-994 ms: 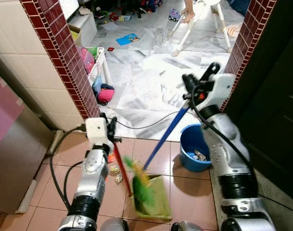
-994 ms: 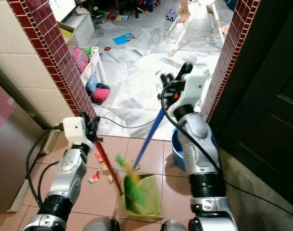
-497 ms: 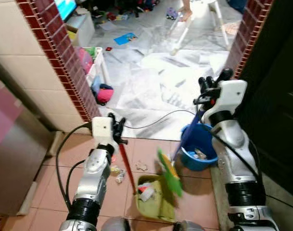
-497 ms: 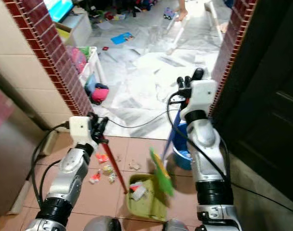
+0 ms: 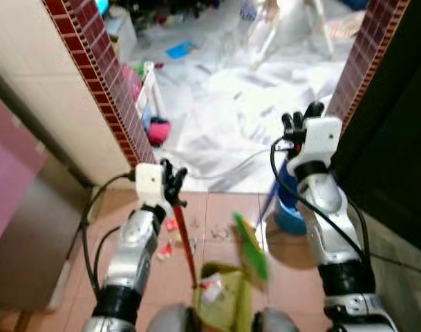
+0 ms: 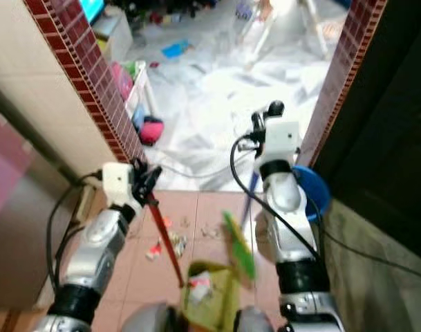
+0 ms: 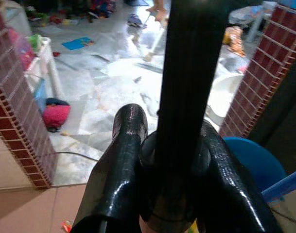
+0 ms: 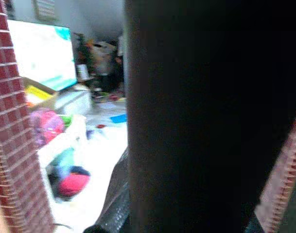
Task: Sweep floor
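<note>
My left gripper [image 5: 172,181] is shut on the red handle [image 5: 184,238] of a green dustpan [image 5: 220,304], which rests on the pink tiles at the bottom of the eye views with a scrap of litter in it. In the left wrist view the fingers [image 7: 126,145] clamp that handle [image 7: 186,97]. My right gripper [image 5: 298,123] is shut on the top of a blue broom handle [image 5: 269,200]. The green bristles [image 5: 250,237] hang blurred, just right of the dustpan. Small scraps of litter [image 5: 170,238] lie on the tiles left of the red handle.
A blue bucket [image 6: 310,187] stands behind my right arm by a dark door [image 5: 404,124]. Red brick pillars [image 5: 103,76] frame the doorway. Beyond lie a pink toy [image 5: 159,130], a white rack [image 5: 149,79], a floor cable [image 5: 224,169] and high-chair legs [image 5: 265,38].
The broom head has swung from over the dustpan to its right side, and litter now lies in the pan. The camera has shifted and tilted.
</note>
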`<state>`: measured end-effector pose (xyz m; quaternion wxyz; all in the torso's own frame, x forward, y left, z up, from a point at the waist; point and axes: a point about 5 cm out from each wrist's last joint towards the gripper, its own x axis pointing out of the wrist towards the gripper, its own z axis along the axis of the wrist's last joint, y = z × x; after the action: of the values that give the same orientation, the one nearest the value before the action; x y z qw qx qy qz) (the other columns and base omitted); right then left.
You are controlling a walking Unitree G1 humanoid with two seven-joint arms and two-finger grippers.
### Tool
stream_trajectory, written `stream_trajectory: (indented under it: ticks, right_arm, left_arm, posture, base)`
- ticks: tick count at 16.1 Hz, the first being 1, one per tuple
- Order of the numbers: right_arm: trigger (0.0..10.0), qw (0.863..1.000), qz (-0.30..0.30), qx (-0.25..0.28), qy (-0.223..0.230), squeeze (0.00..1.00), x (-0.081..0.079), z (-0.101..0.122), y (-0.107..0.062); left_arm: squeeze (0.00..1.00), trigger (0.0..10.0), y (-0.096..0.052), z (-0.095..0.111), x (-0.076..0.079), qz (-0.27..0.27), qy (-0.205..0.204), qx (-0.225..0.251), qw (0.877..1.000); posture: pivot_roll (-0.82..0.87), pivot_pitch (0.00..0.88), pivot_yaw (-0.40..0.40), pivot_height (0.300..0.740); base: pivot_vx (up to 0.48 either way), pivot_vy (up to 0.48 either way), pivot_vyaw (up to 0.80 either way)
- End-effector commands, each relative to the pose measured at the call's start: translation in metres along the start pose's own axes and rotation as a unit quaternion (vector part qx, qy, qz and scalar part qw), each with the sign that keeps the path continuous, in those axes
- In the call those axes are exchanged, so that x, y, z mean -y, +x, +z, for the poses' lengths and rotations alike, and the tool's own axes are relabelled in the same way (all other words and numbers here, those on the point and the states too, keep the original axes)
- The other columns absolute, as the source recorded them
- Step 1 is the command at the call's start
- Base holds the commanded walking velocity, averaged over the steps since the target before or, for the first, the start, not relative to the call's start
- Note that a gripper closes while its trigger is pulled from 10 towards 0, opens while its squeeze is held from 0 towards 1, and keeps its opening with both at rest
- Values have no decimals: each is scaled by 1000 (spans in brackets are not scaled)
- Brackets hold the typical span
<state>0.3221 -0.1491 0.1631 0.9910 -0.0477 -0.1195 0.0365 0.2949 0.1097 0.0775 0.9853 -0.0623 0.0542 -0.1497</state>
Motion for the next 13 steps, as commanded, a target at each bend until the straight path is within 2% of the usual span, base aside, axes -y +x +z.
stream_trajectory:
  ticks: [1,3,5,7,10,13]
  right_arm:
    - [10000,999,8,25,-20,0,-5,10,2]
    - [10000,999,5,20,-34,0,-6,7,-1]
    - [10000,999,5,8,-32,0,-6,2,-5]
    - [10000,999,8,-1,-49,0,-5,-4,-10]
    - [10000,999,6,-15,-49,0,-8,-11,-15]
    - [10000,999,22,-15,-40,0,-18,-12,-14]
  left_arm:
    - [0,10000,-2,0,-7,5,1,-7,1000]
    - [0,10000,-2,1,-8,8,7,-9,1000]
    - [0,10000,-2,2,-8,10,-5,-7,1000]
    - [0,10000,-4,5,-6,5,-12,5,1000]
    - [0,10000,-7,6,-7,1,-8,5,1000]
    - [0,10000,-4,11,-5,3,-7,21,1000]
  posture:
    - [-88,68,66,740]
    - [-93,70,62,740]
    - [-93,70,62,740]
    - [-93,76,48,740]
    - [-89,85,58,740]
    - [-89,90,82,740]
  base:
    - [0,480,0]
    - [0,240,0]
    - [0,0,-800]
    - [0,0,-800]
    - [0,0,-800]
    - [0,0,-800]
